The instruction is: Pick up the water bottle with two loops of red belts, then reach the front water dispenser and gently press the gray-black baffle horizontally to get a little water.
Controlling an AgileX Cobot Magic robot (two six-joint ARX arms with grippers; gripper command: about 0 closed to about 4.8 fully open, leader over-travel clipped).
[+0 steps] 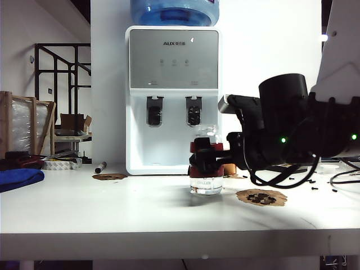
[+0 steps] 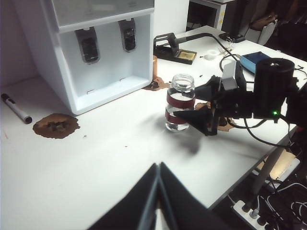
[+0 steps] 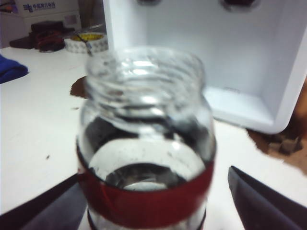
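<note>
The water bottle (image 1: pixel 206 163) (image 2: pixel 180 103) (image 3: pixel 146 143), clear glass with two red bands, stands upright on the white table before the water dispenser (image 1: pixel 173 95) (image 2: pixel 96 57). My right gripper (image 1: pixel 203 158) (image 2: pixel 193 103) (image 3: pixel 153 203) is open, one finger on each side of the bottle at band height. The right-hand finger (image 3: pixel 261 201) stands clear of the glass. Two dark taps (image 1: pixel 154 111) (image 1: pixel 193 111) hang in the dispenser's recess. My left gripper (image 2: pixel 158 168) is shut, empty, hovering over bare table well short of the bottle.
Brown cork mats (image 1: pixel 261 197) (image 1: pixel 109 176) lie on the table. A marker (image 1: pixel 100 167), a tape roll (image 1: pixel 62 164) and a blue cloth (image 1: pixel 19 179) sit at the left. A soldering stand (image 2: pixel 175 50) and cables lie behind the bottle.
</note>
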